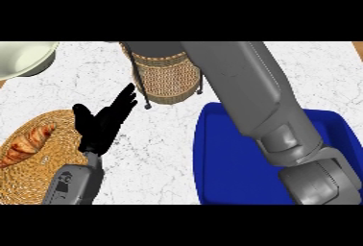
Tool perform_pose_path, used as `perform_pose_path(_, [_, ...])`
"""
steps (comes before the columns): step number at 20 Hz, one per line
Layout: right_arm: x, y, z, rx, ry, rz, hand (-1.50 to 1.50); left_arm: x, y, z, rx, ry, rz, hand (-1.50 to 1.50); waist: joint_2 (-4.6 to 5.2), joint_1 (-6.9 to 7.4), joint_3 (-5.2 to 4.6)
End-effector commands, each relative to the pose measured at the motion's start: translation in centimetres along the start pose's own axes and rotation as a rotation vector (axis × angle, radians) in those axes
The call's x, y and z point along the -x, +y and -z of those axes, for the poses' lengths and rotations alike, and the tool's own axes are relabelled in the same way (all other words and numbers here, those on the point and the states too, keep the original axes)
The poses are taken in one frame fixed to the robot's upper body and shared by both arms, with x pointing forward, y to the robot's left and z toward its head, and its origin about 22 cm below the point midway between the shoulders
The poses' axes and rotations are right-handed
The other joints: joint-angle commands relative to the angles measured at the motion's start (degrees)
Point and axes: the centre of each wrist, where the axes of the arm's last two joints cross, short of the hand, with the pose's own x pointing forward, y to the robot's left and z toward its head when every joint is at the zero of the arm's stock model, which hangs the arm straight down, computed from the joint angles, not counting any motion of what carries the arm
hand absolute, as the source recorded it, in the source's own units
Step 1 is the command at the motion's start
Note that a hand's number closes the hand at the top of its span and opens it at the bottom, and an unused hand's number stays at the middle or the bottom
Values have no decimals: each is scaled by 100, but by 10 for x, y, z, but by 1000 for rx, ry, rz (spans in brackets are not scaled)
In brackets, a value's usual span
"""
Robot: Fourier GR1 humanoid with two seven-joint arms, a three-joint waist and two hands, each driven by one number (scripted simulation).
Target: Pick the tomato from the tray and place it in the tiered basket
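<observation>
A: Left hand at nine o'clock, fingers straight. Right forearm crosses the blue tray towards the tiered basket at twelve.

B: Tomato? Right fingers? Both hidden, can't tell.

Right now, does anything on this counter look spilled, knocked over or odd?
Nothing stands out. The tiered basket stands upright, the blue tray sits flat, and the croissant lies on its woven mat. The tomato is not visible.

Kitchen: white marbled counter, croissant on woven mat, wicker tiered basket.
</observation>
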Motion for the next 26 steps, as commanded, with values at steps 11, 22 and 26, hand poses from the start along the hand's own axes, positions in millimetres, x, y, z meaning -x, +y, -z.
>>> perform_pose_path(11, [4, 22, 6, 1, -182, 263, -150, -5, -10, 4, 71, 8, 12, 0, 47, 327, -7])
perform_pose_path(22, [5, 11, 15, 257, 15, 424, -150, -1, 10, -2, -39, 15, -14, 0, -89, -269, 7])
perform_pose_path(26, [44, -38, 35, 249, 47, 372, -150, 3, 23, -9, -71, 40, -7, 0, -130, -454, 13])
